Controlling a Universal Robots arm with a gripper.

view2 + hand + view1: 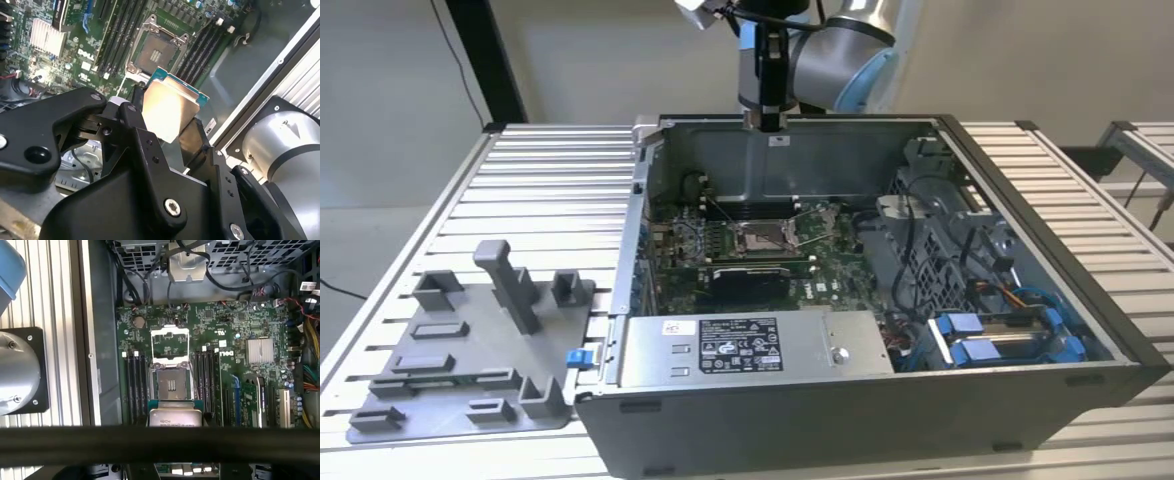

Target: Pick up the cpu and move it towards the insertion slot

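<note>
In the second wrist view the gripper [167, 122] sits at the centre of the frame, its black fingers [134, 117] pinching the cpu [170, 107] by two opposite edges, so the chip's pale silvery top faces the camera with a thin teal-green rim showing along its upper edge. Beyond the chip, toward the upper middle of that frame, the insertion slot [157, 50] lies open on the green motherboard [75, 55], its metal frame raised and its brownish pin field exposed; the chip is held above the board, apart from the socket. In the first wrist view the cpu [175, 417] appears at the lower centre, just below the insertion slot [171, 384], whose load plate is flipped up toward mid-frame, with black memory slots [135, 385] on either side and a finned silver heatsink [260, 350] at the right. In the exterior view the arm [821, 50] comes down at the top centre over the rear wall of the open computer case [1107, 330], and the insertion slot [761, 237] shows at the middle of the board inside; a grey tray [467, 350] with posts rests on the ribbed metal table [547, 190] at the lower left of the frame
</note>
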